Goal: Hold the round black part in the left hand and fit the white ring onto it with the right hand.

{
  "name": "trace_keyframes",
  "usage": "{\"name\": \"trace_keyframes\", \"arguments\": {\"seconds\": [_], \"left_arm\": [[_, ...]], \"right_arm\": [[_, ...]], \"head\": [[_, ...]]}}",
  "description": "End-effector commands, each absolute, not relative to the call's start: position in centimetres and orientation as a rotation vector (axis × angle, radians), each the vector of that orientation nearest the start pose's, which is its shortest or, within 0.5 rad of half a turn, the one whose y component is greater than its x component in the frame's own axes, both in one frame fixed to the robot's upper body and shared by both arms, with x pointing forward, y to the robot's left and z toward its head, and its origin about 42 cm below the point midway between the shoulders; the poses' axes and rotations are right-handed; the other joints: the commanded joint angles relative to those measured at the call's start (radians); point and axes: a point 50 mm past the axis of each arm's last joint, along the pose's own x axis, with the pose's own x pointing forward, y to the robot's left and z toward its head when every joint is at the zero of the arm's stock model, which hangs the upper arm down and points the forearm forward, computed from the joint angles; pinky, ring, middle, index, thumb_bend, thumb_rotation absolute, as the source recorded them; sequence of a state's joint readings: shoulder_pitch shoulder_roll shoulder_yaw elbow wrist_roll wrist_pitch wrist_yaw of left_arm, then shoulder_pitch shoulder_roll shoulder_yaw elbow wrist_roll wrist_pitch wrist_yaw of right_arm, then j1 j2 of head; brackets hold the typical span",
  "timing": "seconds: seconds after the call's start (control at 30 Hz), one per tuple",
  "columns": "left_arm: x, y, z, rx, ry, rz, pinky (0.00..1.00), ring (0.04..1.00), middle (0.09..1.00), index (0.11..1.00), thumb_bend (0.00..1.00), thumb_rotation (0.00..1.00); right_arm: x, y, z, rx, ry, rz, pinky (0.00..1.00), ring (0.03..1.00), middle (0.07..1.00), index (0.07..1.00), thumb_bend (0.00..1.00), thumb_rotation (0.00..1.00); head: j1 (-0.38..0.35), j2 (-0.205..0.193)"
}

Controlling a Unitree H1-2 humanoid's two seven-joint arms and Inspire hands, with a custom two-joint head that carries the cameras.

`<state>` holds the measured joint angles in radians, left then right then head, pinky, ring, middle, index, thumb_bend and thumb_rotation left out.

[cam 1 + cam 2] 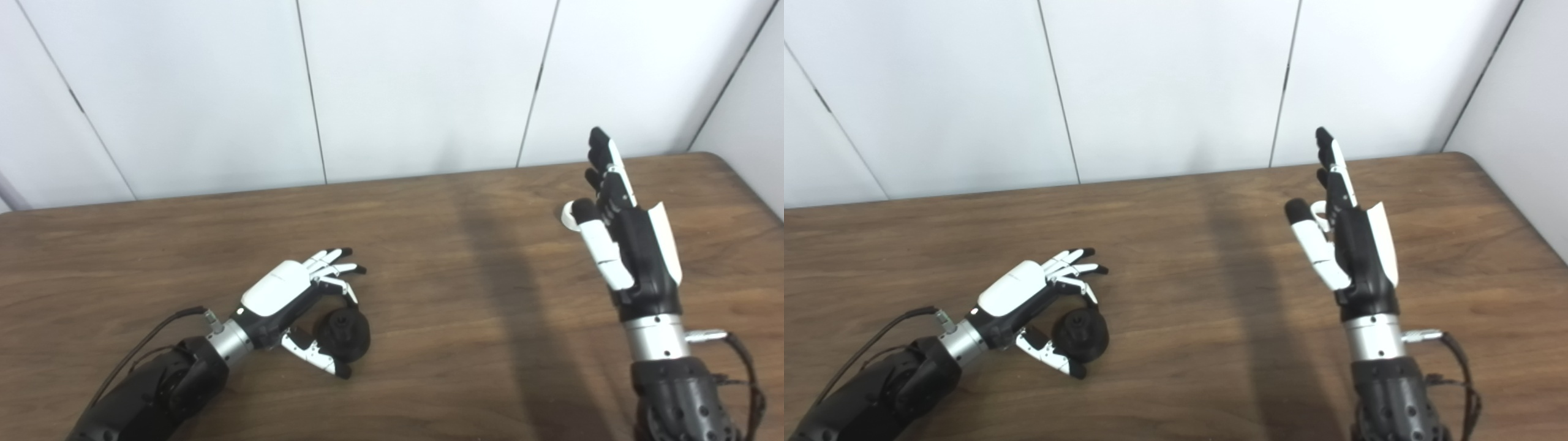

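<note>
The round black part (346,334) lies on the wooden table at lower left. My left hand (288,294) rests beside it, with a curled finger over its far side and the thumb along its near side. The other fingers (334,260) stretch out straight, and the hand has no firm hold on the part. Further back on the right, the white ring (1318,212) lies on the table, partly hidden behind my right hand (625,239). That hand is raised above the table, upright and open, with nothing in it.
The brown table (459,294) runs to a white panelled wall at the back. Its rounded far right corner (713,156) is close behind the right hand. A dark shadow band crosses the table between the two hands.
</note>
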<state>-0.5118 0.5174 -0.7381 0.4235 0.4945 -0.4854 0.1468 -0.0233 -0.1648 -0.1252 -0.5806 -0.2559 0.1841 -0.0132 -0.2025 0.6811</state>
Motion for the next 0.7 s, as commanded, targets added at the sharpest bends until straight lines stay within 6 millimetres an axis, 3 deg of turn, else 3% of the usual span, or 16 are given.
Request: {"name": "trace_keyframes", "arguments": {"seconds": [0.0, 0.17, 0.3, 0.67], "left_arm": [[38.2, 23.0, 10.5, 1.150, -0.445, -0.808, 1.00, 1.000, 0.892, 0.480, 0.53, 0.06], [38.0, 22.5, 10.4, 1.164, -0.486, -0.806, 1.00, 1.000, 0.886, 0.480, 0.53, 0.06], [37.8, 22.6, 10.2, 1.181, -0.507, -0.809, 1.00, 1.000, 0.880, 0.480, 0.53, 0.06], [37.6, 22.6, 10.0, 1.187, -0.530, -0.816, 1.00, 1.000, 0.881, 0.480, 0.53, 0.06]], "right_arm": [[25.1, -27.9, 28.1, -0.436, -0.523, -0.222, 1.00, 0.993, 0.960, 0.951, 0.51, 0.88], [25.3, -29.4, 30.0, -0.459, -0.563, -0.228, 0.97, 0.991, 0.962, 0.941, 0.48, 0.83], [25.4, -29.9, 31.4, -0.491, -0.597, -0.240, 0.90, 0.968, 0.951, 0.937, 0.52, 0.84], [25.5, -30.8, 31.4, -0.538, -0.591, -0.247, 0.86, 0.959, 0.948, 0.932, 0.51, 0.83]], "head": [[-0.009, 0.001], [-0.019, 0.004], [-0.024, 0.005], [-0.050, -0.004]]}}
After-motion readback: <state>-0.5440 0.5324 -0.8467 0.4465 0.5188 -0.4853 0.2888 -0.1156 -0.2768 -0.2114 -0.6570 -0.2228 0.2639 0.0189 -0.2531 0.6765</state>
